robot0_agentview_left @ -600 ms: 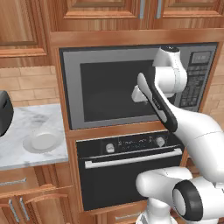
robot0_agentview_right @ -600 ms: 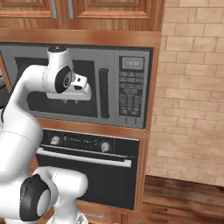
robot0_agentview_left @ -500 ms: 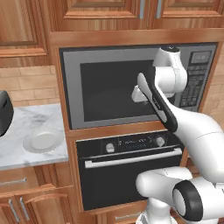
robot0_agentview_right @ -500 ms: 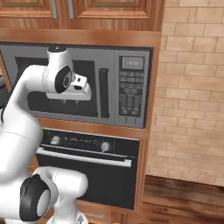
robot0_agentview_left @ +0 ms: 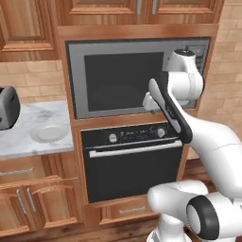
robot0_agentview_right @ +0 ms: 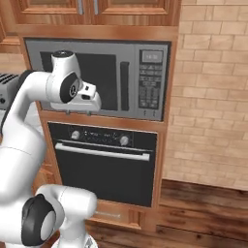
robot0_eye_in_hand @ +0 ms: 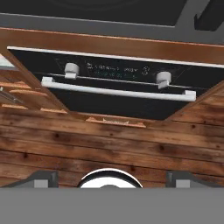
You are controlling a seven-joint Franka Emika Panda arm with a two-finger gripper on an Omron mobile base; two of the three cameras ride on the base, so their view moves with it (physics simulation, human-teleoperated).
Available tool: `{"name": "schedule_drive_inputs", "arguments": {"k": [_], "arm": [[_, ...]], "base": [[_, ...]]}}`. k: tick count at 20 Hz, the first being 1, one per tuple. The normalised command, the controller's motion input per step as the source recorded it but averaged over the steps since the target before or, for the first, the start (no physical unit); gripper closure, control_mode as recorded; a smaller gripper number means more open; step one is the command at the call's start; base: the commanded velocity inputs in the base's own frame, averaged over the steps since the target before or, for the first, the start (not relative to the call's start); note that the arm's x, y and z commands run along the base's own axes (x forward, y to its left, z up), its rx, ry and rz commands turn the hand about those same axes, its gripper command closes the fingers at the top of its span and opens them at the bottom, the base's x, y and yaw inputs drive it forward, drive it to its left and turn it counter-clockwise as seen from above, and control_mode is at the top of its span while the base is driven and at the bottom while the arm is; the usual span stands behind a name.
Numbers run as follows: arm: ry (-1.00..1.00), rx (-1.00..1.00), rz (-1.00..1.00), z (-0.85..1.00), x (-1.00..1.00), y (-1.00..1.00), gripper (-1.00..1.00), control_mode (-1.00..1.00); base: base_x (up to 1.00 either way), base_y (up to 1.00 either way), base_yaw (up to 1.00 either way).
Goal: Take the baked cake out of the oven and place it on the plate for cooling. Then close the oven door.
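The oven (robot0_agentview_left: 132, 160) sits in the centre of the left base view with its oven door (robot0_agentview_left: 134, 170) shut, the plate (robot0_agentview_left: 47, 133) lies at middle left on the marble bench (robot0_agentview_left: 28, 142), and the end effector (robot0_agentview_right: 77, 112), spread wide, holds nothing before the microwave (robot0_agentview_right: 101, 80).

The oven (robot0_agentview_left: 132, 158) is faced from behind the arm, left and right, by both base views, which share it. It is looked down upon from above by the hand view.
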Motion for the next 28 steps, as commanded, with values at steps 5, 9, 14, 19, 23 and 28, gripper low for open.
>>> {"name": "schedule_drive_inputs", "arguments": {"k": [5, 9, 14, 19, 23, 28], "arm": [[0.0, 0.0, 0.0, 0.0, 0.0, 0.0, -1.0, 1.0], [0.0, 0.0, 0.0, 0.0, 0.0, 0.0, -1.0, 1.0], [0.0, 0.0, 0.0, 0.0, 0.0, 0.0, -1.0, 1.0], [0.0, 0.0, 0.0, 0.0, 0.0, 0.0, -1.0, 1.0], [0.0, 0.0, 0.0, 0.0, 0.0, 0.0, -1.0, 1.0], [0.0, 0.0, 0.0, 0.0, 0.0, 0.0, -1.0, 1.0]], "base": [[-0.09, 0.52, -0.2], [0.0, 0.88, -0.49], [0.0, 0.92, -0.53], [0.02, 0.91, -0.48], [0.16, 0.82, -0.38], [0.16, 0.58, -0.32]]}}
